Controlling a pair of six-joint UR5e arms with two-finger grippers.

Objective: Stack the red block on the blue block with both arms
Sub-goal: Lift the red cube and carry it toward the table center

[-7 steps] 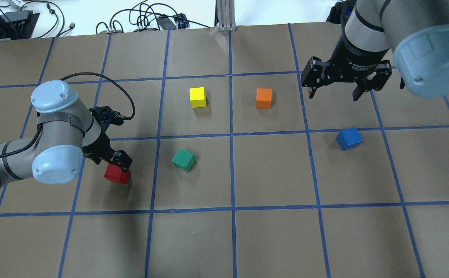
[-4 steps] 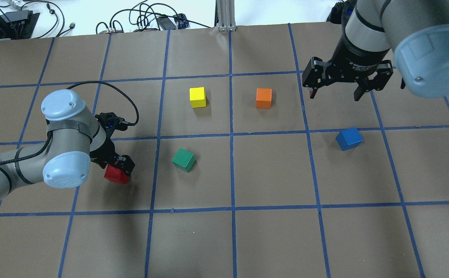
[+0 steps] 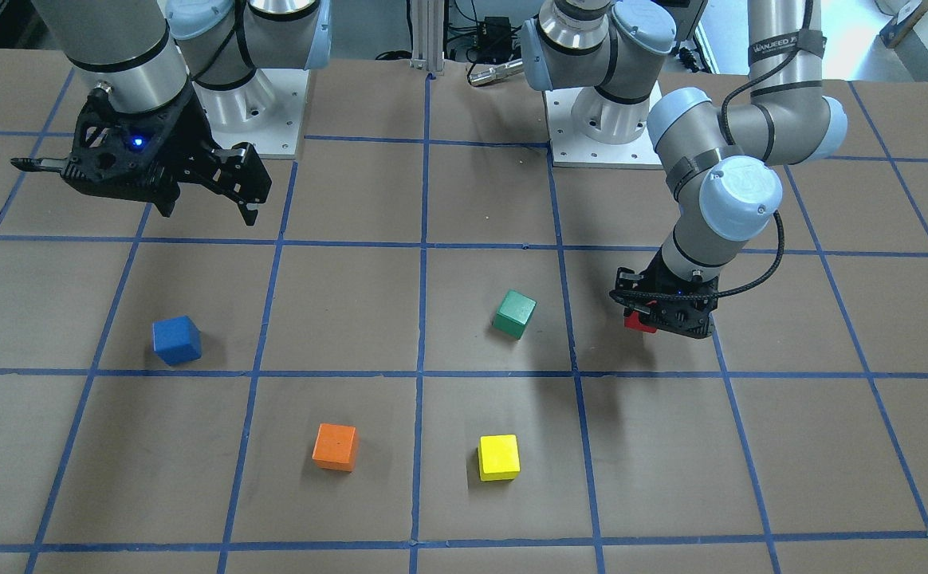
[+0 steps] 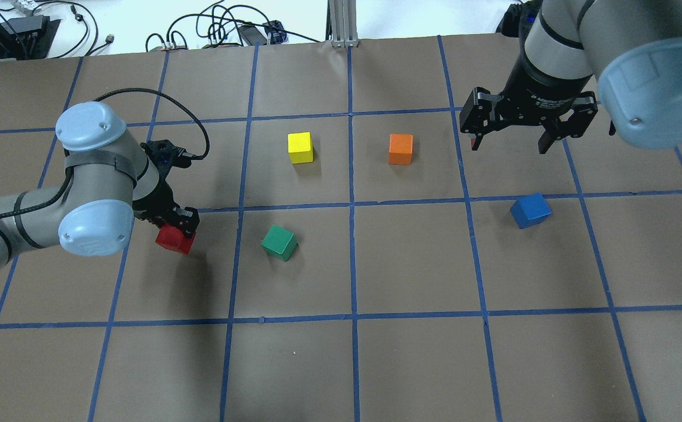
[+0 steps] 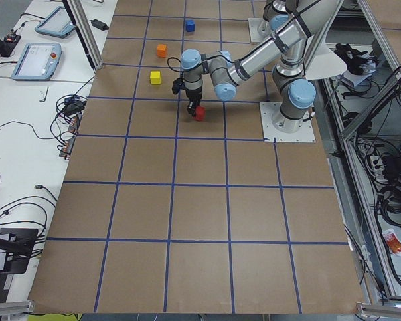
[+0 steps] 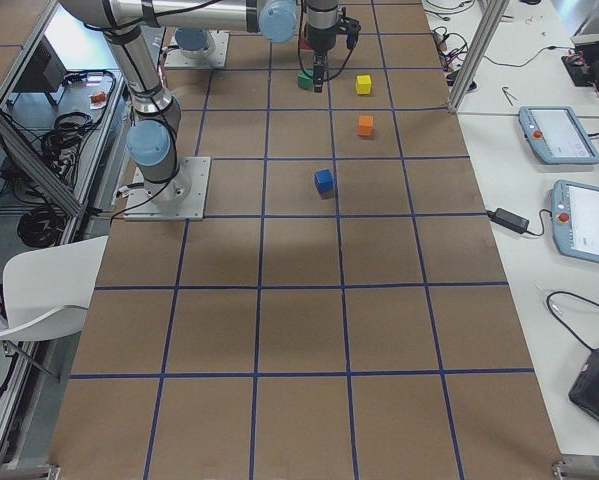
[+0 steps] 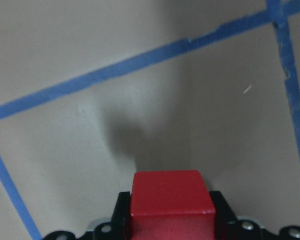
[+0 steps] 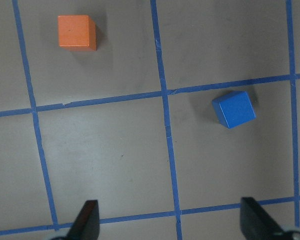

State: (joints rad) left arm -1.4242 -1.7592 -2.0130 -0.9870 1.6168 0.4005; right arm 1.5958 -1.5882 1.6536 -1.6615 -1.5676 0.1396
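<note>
Counter: the brown counter [image 4: 411, 363], taped into blue squares, carried five cubes, all well apart.
Left arm: the left arm [image 4: 92, 193] reached low on its own side of the counter, wrist turned down.
Right arm: the right arm [image 4: 558, 53] hung high on the far side.
Right claw: the right claw [image 4: 510, 145] was spread wide with nothing in it, raised above the counter near the blue block but not over it.
Left claw: the left claw [image 4: 180, 223] was clenched on the red block, a finger on each side.
Red block: the red block [image 4: 174, 240] sat in that grip at the left. Whether it was clear of the counter was hard to call.
Blue block: the blue block [image 4: 530, 210] rested on the counter at the right, skewed to the tape lines, nothing touching it.
The line that mattered: from the left claw the blue block lay straight across toward the robot's right, well apart. The green block [image 4: 279, 242] sat close to that line. The right claw was much the nearer one.
Left wrist view: it showed the red block gripped squarely and a shadow ahead of it, which hinted at a small lift. The overhead view showed the red block partly under the claw.
Right wrist view: it showed open fingertips, the blue block and the orange block [image 8: 77, 32]. The red block did not appear there.
</note>
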